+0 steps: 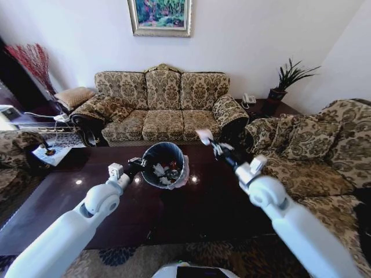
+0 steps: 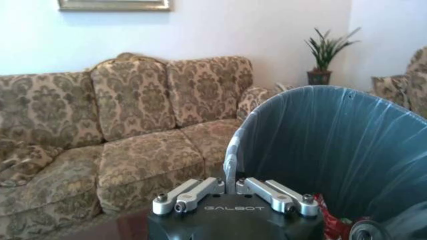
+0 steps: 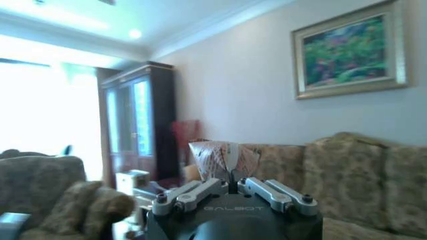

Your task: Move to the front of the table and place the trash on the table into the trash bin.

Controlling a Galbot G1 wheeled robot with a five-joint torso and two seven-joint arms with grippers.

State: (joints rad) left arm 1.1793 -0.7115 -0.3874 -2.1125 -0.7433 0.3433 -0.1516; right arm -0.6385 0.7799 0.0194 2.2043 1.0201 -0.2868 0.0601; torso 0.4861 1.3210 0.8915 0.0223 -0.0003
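Now we see both arms stretched forward over the dark tabletop (image 1: pixel 52 191). Our left arm reaches from the lower left with its elbow bent, and the left gripper (image 2: pixel 231 186) has its jaws pinched on the left rim of the trash bin (image 1: pixel 164 165), fingers clamped over the edge where the whitish liner wraps it. The bin is tipped so that its mouth faces us, and inside it lie white tissues and red bits of trash (image 1: pixel 168 172). In the left wrist view the bin's lined wall rises just beyond the fingers, with red scraps at the bottom of it.

Our right arm extends from the lower right, forearm angled up toward the sofa (image 1: pixel 163 104), and the right gripper (image 3: pixel 229 182) is raised above the tabletop to the right of the bin and apart from it. Its jaws are closed on a crumpled wrapper (image 3: pixel 222 156), white with reddish print, which stands up from between the fingertips.
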